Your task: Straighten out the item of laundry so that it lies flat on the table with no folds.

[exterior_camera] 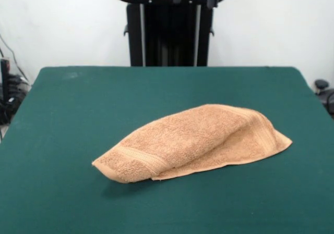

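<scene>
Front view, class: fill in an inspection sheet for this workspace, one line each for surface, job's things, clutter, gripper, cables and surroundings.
Surface: the table, covered in dark green cloth, with bare cloth showing on every side of the towel.
Job's things: the towel, orange-tan terry, lies folded over itself in a raised hump, right of centre and toward the near side; a woven band shows near its left end. Not yet flat.
Clutter: nothing seen on the table.
Gripper: two dark fingers, open, at the top edge, in front of the black pedestal with a red part.
Cables: dark cables beside the table's left edge.
Surroundings: white wall behind; a dark object at the right edge, unclear.
</scene>
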Available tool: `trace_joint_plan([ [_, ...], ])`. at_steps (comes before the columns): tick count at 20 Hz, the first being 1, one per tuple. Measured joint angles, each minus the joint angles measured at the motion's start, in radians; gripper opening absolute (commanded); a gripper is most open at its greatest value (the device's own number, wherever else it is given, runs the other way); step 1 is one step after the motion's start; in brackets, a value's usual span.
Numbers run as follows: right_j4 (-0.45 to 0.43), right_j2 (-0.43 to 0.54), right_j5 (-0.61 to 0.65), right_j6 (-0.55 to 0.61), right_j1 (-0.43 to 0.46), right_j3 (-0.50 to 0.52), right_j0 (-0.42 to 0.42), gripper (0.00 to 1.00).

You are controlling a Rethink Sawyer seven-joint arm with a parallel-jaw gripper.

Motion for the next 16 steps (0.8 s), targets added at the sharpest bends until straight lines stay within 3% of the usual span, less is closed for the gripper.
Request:
trace_joint_plan([
  [9, 0.005, -0.013, -0.071, 0.000, 0.000, 0.000, 0.065, 1.00],
  [16, 0.013, -0.034, -0.163, 0.000, 0.049, 0.000, 0.149, 1.00],
])
